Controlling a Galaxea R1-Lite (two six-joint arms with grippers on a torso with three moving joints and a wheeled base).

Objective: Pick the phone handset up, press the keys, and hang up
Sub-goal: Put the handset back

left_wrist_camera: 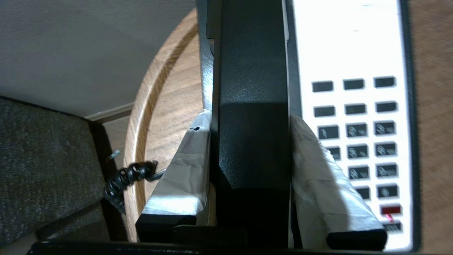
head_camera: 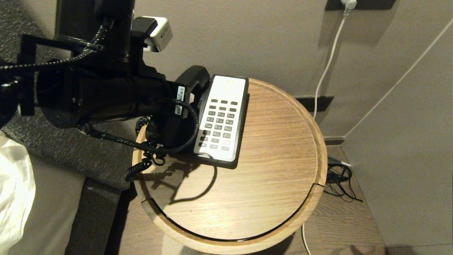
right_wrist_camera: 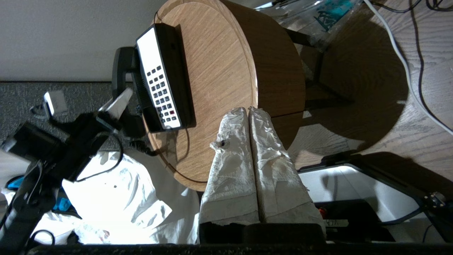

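Left tool (left_wrist_camera: 249, 166) is clamped on the handset (left_wrist_camera: 251, 106), one taped finger (left_wrist_camera: 180, 177) on each side of its mid section. Handset lies along the phone base (head_camera: 221, 120), on the side away from the keys (head_camera: 219, 122), w/ its top end by the base's far end. Base sits at the far left of the round wood surface (head_camera: 276, 170). Coiled cord (head_camera: 139, 168) hangs off the surface edge just beside the base. Right tool (right_wrist_camera: 249, 156) is pressed shut w/ nothing in it, well apart from the base, off the surface's near edge.
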